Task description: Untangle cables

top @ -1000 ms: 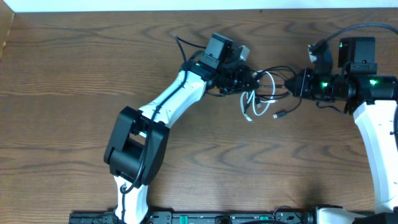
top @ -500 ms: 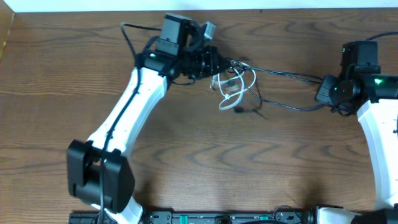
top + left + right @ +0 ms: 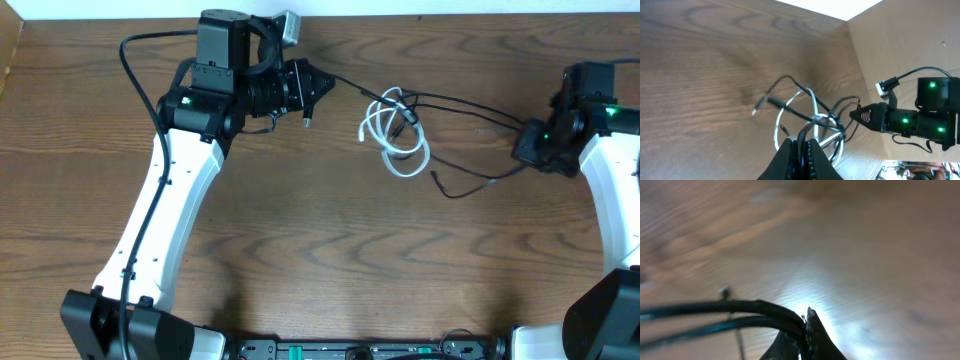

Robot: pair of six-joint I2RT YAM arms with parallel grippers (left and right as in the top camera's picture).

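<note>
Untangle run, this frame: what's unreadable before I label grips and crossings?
- Right wrist: blurred. The black cables enter the right gripper as two strands, and whether that is one cable or two is unclear. The bottom edge cuts the fingers off.
- Overhead: whether the black cables pass over or through the white cable loops is too small to tell.
- Overhead: the left gripper covers its own pinch, hiding the strand count.

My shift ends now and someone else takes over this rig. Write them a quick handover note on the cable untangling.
Left gripper: shut on one of the black cables.
Right gripper: shut on black cables, at the right.
Black cables span between the two arms. The white cable lies coiled in the middle, with black strands crossing its loops.
Done: bundle spread out.
Left: free the white cable, then separate the black ones.
</note>
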